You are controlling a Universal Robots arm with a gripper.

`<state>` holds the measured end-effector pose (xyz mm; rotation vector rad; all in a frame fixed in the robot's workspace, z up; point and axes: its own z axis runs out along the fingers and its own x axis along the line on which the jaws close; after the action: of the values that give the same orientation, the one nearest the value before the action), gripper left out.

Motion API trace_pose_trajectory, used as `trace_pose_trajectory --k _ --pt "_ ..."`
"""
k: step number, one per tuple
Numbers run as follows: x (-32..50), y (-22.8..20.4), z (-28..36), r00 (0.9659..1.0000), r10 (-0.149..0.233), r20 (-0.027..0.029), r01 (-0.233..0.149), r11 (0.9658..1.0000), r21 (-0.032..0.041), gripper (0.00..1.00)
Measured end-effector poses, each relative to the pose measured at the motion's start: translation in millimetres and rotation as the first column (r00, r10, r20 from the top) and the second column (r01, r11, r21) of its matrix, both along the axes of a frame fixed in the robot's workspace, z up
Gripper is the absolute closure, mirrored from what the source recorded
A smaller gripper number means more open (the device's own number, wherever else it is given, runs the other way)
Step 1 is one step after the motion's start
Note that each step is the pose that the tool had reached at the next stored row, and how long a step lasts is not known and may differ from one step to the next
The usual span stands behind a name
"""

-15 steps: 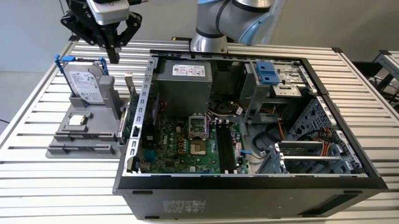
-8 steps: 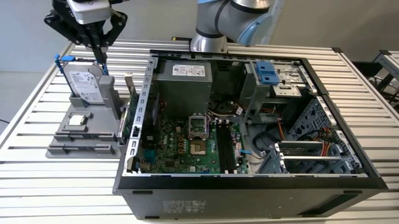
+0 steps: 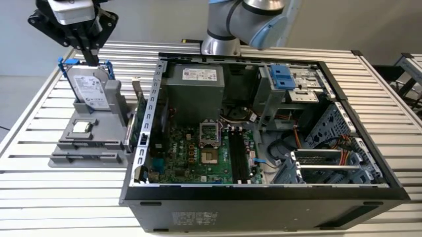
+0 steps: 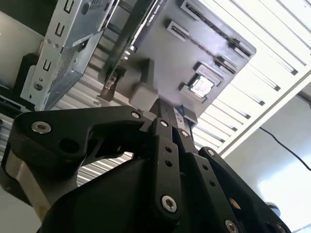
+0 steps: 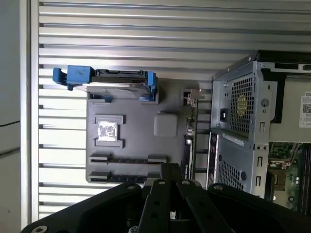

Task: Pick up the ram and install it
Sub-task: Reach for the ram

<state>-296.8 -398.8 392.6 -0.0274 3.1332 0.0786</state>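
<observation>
Pincer (image 3: pixel 89 54) clamped shut, raised above the grey tray (image 5: pixel 136 138).

Illumination is bright, diffuse and mainly from overhead. In the exterior view the slatted table (image 3: pixel 389 94) reflects evenly, with thin dark lines between the slats. The interior of the computer case (image 3: pixel 264 212) is dimmer, its walls shading the motherboard (image 3: pixel 197 158). The hard drive (image 3: pixel 92 89) shows a soft sheen without hard glare. In the second wrist view the table slats wash out to near white, and the gripper (image 4: pixel 175 116), close to the lens, reads as a dark mass with small highlights on its screws. In the first wrist view the grey tray (image 5: pixel 136 141) is evenly lit.
</observation>
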Motion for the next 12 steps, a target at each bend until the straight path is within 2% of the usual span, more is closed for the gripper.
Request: trace_pose_trajectory --k 12 --pt "-34.5 0.0 0.0 1.0000 0.002 0.0000 -0.002 1.0000 0.0000 1.00"
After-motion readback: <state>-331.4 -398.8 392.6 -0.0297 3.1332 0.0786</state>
